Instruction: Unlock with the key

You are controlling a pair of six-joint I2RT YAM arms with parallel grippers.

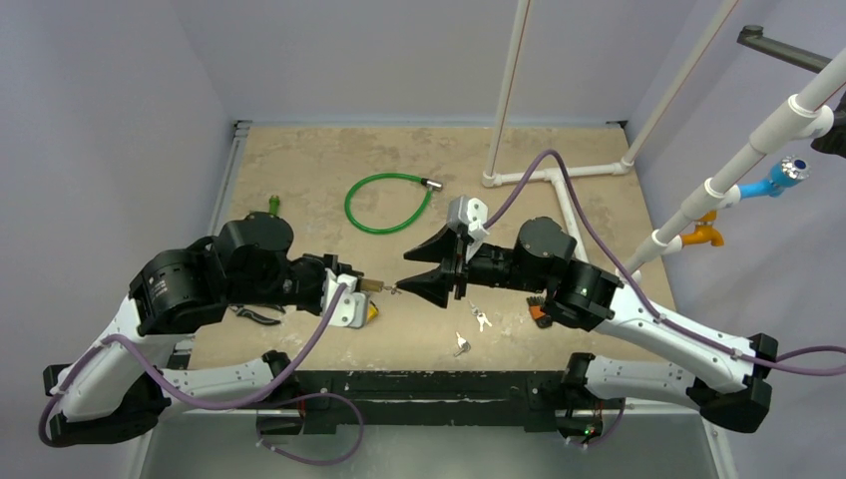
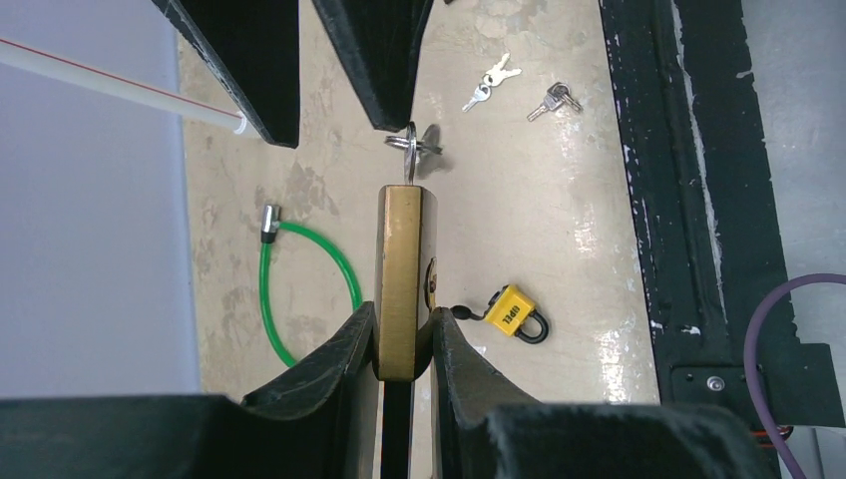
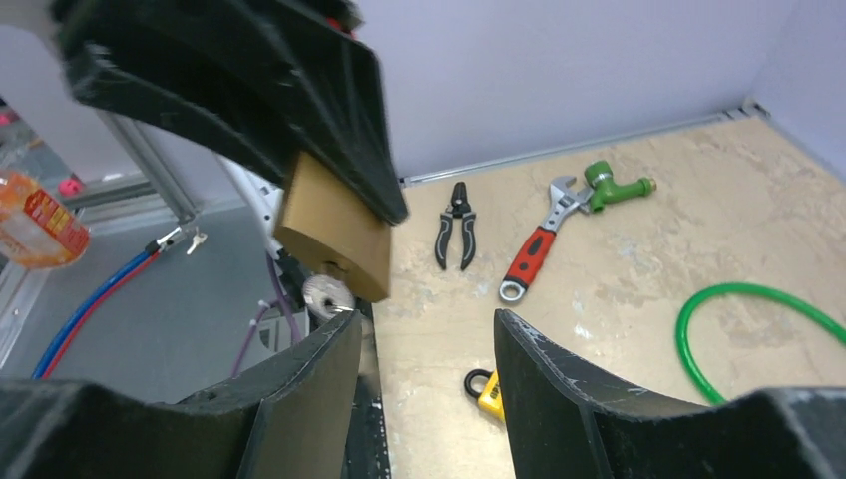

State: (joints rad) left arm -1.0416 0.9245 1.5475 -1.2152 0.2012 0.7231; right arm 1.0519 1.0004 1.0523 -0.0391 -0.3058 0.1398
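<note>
While the left claw (image 2: 401,317) pins the rectangular brass padlock (image 2: 401,254) steady, the right claw (image 3: 424,319) gapes at its silver key (image 2: 414,146).

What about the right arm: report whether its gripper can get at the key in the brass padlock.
Probably yes. The right gripper is open right beside the key, which sticks out of the brass padlock clamped in the left gripper. Nothing sits between them, though it may need centring.
</note>
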